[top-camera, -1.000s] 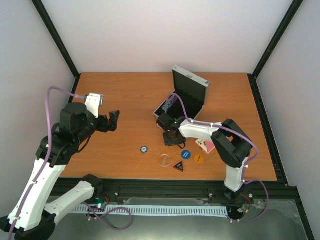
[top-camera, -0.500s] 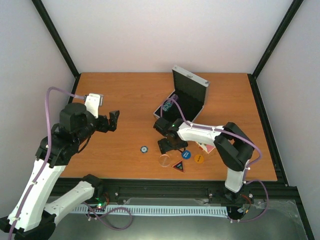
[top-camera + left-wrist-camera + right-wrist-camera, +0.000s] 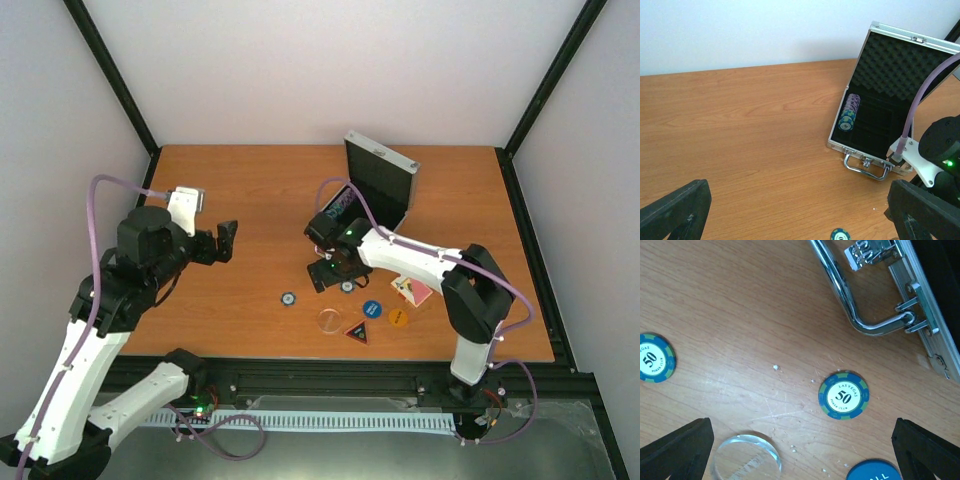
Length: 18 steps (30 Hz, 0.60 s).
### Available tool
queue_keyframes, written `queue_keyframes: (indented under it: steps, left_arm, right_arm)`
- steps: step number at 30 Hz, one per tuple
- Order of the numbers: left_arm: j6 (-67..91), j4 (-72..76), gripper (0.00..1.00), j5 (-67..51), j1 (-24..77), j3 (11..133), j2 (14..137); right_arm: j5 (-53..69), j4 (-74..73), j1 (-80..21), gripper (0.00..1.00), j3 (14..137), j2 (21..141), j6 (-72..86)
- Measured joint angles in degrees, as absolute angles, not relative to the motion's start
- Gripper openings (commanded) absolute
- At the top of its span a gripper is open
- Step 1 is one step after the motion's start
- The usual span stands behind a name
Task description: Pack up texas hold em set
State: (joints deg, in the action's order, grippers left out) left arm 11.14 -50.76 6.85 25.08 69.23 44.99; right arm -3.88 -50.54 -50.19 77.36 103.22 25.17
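The silver case [image 3: 383,158] stands open at the back centre, with a row of chips [image 3: 849,112] lying in its black lining. Just in front of its handle [image 3: 860,315] my right gripper [image 3: 328,272] hovers open above the table. A blue 50 chip [image 3: 843,395] lies flat under it, untouched. Another blue chip [image 3: 288,298] lies further left. A clear round button [image 3: 328,320], a blue round button [image 3: 372,309], an orange round button [image 3: 398,318] and a dark triangular button [image 3: 357,332] lie near the front. The red-backed cards [image 3: 413,290] peek out beside the right arm. My left gripper [image 3: 225,240] hangs open and empty at the left.
The case lid [image 3: 905,60] stands upright with black foam inside. Black frame posts [image 3: 110,75] rise at the back corners. The table's front edge [image 3: 340,358] runs close in front of the buttons.
My right gripper has opened and shifted left and back toward the case handle. A blue chip now lies uncovered on the table where it was. The left arm has not moved.
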Motion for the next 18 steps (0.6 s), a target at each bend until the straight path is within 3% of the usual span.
queue_keyframes:
  steps: [18]
  left_arm:
    - [11.14, -50.83, 1.00, 7.73, 25.08, 69.23, 43.75]
  right_arm:
    - [2.35, -52.97, -46.04, 0.96, 76.64, 109.93, 19.03]
